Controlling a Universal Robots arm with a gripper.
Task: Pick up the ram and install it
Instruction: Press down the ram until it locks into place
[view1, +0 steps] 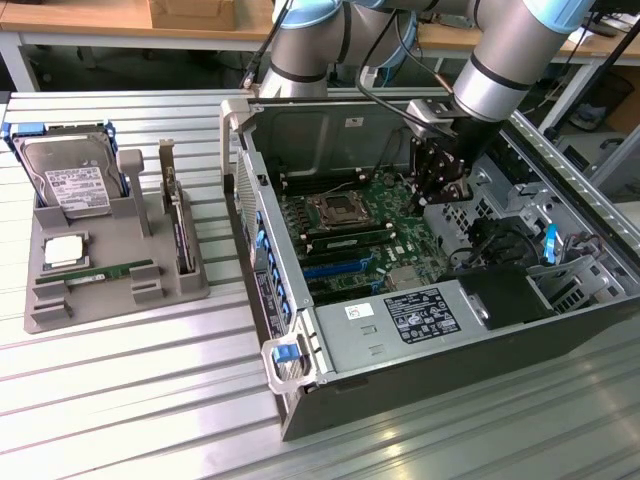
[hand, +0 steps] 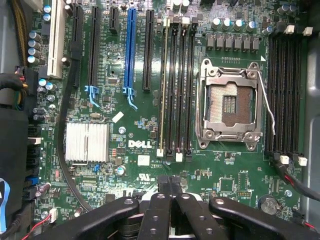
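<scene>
hovering inside the open computer case (view1: 420, 330), the gripper (view1: 440, 190) hung above the motherboard (view1: 370, 225) with its dark fingers (hand: 170, 200) pressed together and nothing between them. in the wrist view the two fingertips met in a narrow pair at the middle of the frame edge, with the curved black linkage bars spreading out on either side.

one ram stick (view1: 350, 236) lay seated in a slot on the motherboard, just beside the empty processor socket (view1: 333, 210), on the side nearer the blue slots. in the wrist view that stick (hand: 163, 85) showed as a thin pale-green edge standing in the outermost of the four black memory slots, the side toward the long expansion slots, with white latches at its ends. the three slots next to it looked bare. the socket (hand: 230, 107) sat open beside them with its metal frame and wire lever, and another bank of black memory slots (hand: 285, 95) ran along its far side.

a second ram stick (view1: 110, 272) lay flat on the grey parts holder (view1: 55, 310), well apart from the case, toward the exterior view's left. the same holder carried a hard drive (view1: 72, 180) leaning in a blue-edged cradle, a square silver processor chip (view1: 62, 252), and an upright expansion card (view1: 180, 225) with a metal bracket.

the case and holder both rested on a ribbed metal table (view1: 150, 400).
</scene>
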